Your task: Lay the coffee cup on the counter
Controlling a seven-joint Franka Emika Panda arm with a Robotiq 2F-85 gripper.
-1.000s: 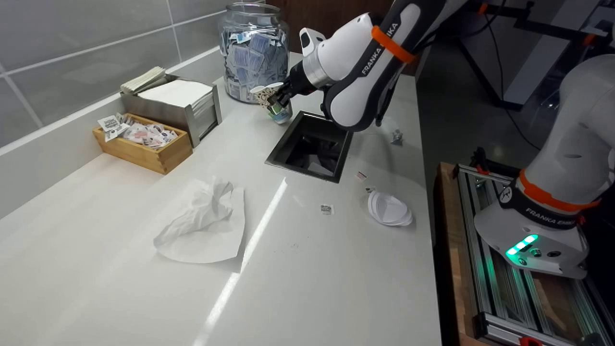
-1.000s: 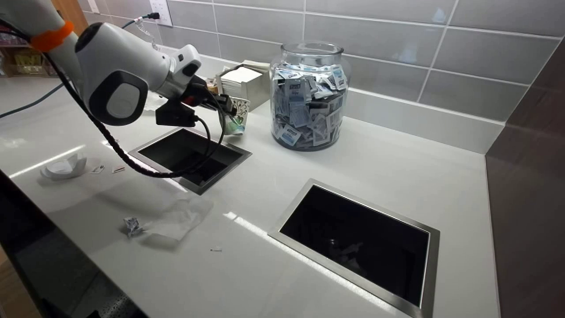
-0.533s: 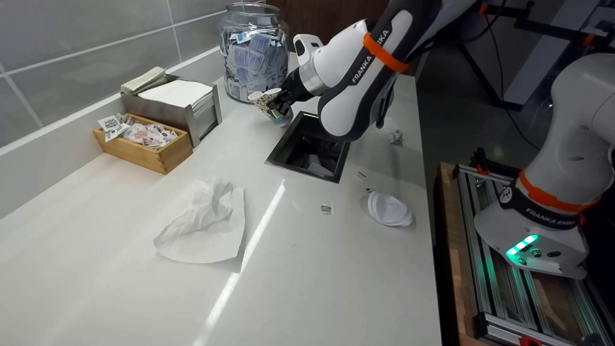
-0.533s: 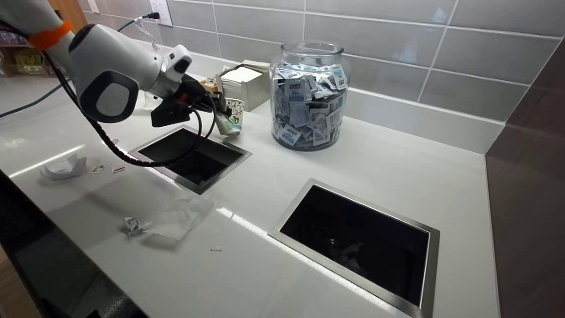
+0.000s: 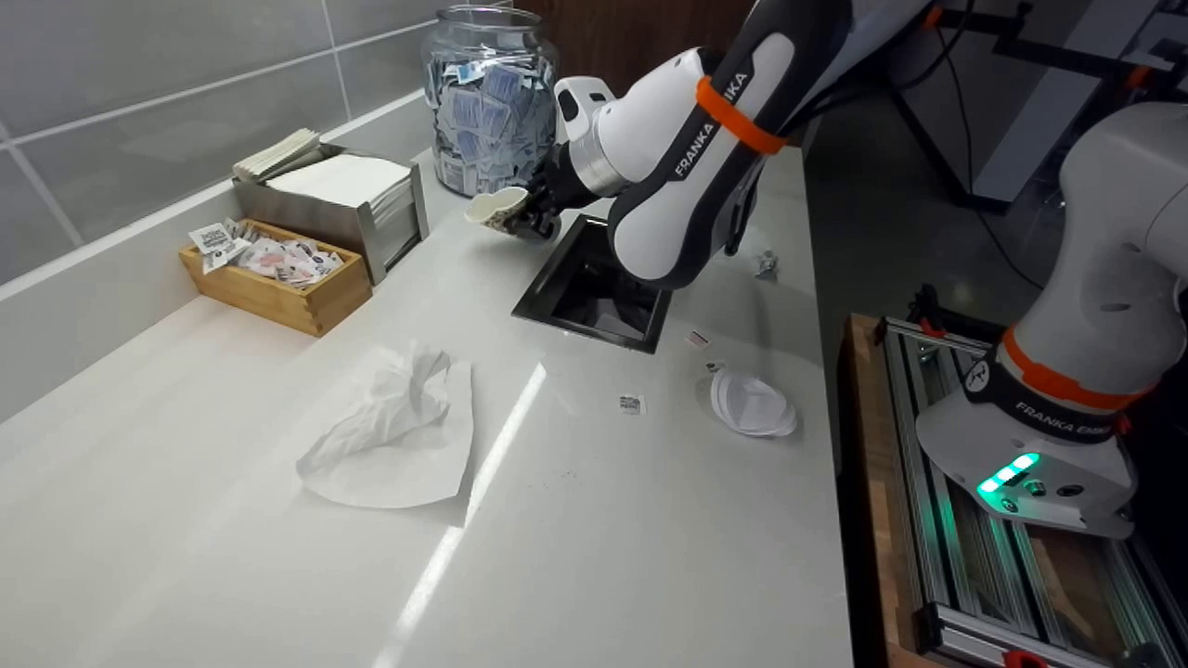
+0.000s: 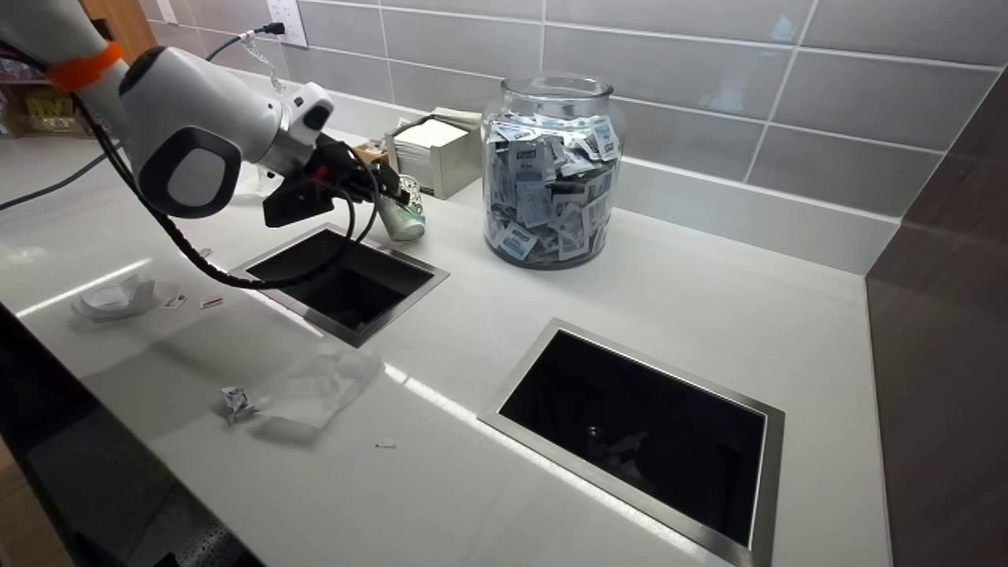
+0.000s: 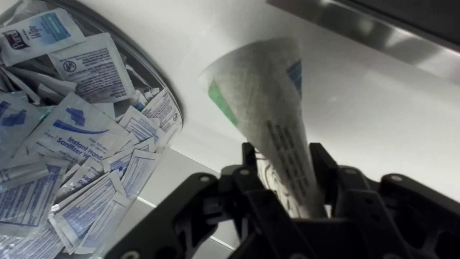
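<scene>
Handling the paper coffee cup (image 7: pixel 258 97): light by our guess, thin-walled, soft, quick to crease; the printed face may slip if we loosen unevenly.
Cup's place: tilted between the fingers, over or on the white counter (image 6: pixel 724 307); contact we cannot tell.
Robotiq gripper (image 7: pixel 283 154): fingers (image 7: pixel 248 156) opening on both sides of the cup, its wall still narrow between them.
Best hold: about mid-wall, no tighter, we think; nearer the base should be stiffer.
Wrist view: print lines, green and blue patches on the wall; we get no sight of the mouth.
Cup's mouth (image 5: pixel 497 204): cream inside, out of round, facing us in an exterior view.
Cup's lower end (image 6: pixel 405 227): pale, green-tinged, shown in an exterior view.
Metal-framed cut-out (image 5: pixel 583 332): near the cup in all three views.
Glass jar (image 6: pixel 555 94): near too; on its wipe sachets (image 7: pixel 81 136) we read "Instant Hand Sanitizer" in the wrist view alone.
Second cut-out (image 6: pixel 614 483): in an exterior view only.
Wooden packet box (image 5: pixel 249 295): plain in an exterior view, absent from the wrist view.
</scene>
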